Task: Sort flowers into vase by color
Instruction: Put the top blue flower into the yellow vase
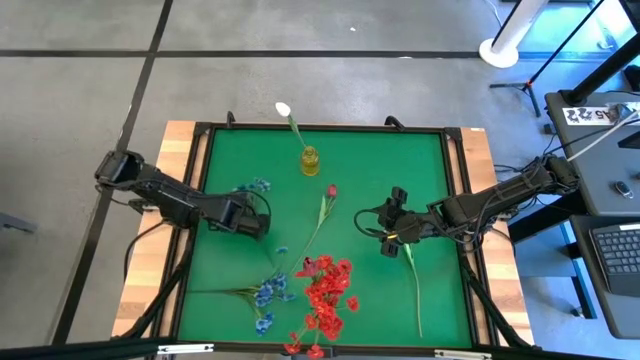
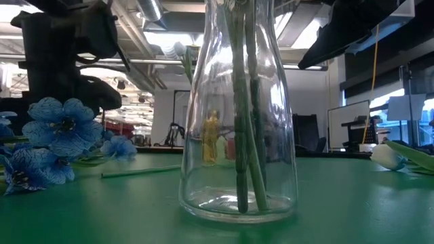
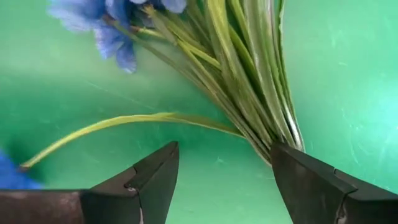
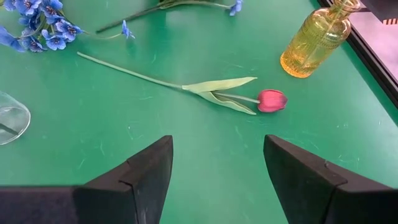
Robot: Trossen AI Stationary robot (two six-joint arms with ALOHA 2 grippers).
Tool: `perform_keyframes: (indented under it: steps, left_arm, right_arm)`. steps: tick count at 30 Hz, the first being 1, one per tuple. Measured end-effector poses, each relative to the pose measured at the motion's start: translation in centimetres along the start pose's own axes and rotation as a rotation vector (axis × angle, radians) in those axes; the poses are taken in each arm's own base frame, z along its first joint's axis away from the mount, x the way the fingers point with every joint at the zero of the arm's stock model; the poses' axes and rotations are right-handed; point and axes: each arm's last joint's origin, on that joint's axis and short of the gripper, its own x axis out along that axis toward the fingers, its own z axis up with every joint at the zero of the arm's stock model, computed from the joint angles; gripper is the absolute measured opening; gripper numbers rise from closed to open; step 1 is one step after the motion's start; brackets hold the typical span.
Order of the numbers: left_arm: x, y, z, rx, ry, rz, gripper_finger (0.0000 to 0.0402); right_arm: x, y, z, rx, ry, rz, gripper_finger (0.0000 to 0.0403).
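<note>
My left gripper [image 1: 260, 222] [image 3: 224, 149] is open and hovers low over a bunch of green stems [image 3: 249, 81] ending in a blue cluster [image 3: 115, 31]. A blue cluster [image 1: 255, 187] lies just beside it on the mat. My right gripper [image 1: 386, 228] [image 4: 217, 140] is open above the mat, facing a single red bud [image 4: 272, 99] that lies flat on its stem. A white bud [image 2: 388, 157] with a long stem [image 1: 412, 285] lies by the right gripper. A white flower [image 1: 283, 109] stands in the yellow vase [image 1: 310, 160]. A clear glass vase [image 2: 237, 135] holds green stems.
Red clusters [image 1: 325, 295] and more blue clusters [image 1: 268, 292] lie near the table's near edge. The green mat has a raised dark frame [image 1: 320, 127]. The red bud lies between the two grippers, and bare mat toward the far right corner [image 1: 420, 160].
</note>
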Motion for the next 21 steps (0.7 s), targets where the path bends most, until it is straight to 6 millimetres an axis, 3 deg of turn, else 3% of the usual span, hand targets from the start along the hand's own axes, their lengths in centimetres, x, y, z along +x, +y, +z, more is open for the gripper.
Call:
perform_keyframes:
  steps: [4, 12, 21]
  left_arm:
    - [-0.8, 0.9, 1.0, 0.001, -0.038, 0.057, 0.0247]
    - [-2.0, 0.1, 1.3, -0.033, -0.07, -0.12, 0.0247]
    - [-0.7, -0.4, 1.9, -0.136, -0.08, -0.063, 0.0247]
  right_arm:
    - [0.0, 0.0, 0.0, 0.0, 0.0, 0.0, 0.025]
    - [0.0, 0.0, 0.0, 0.0, -0.001, 0.0, 0.025]
    - [0.0, 0.0, 0.0, 0.001, -0.001, 0.0, 0.025]
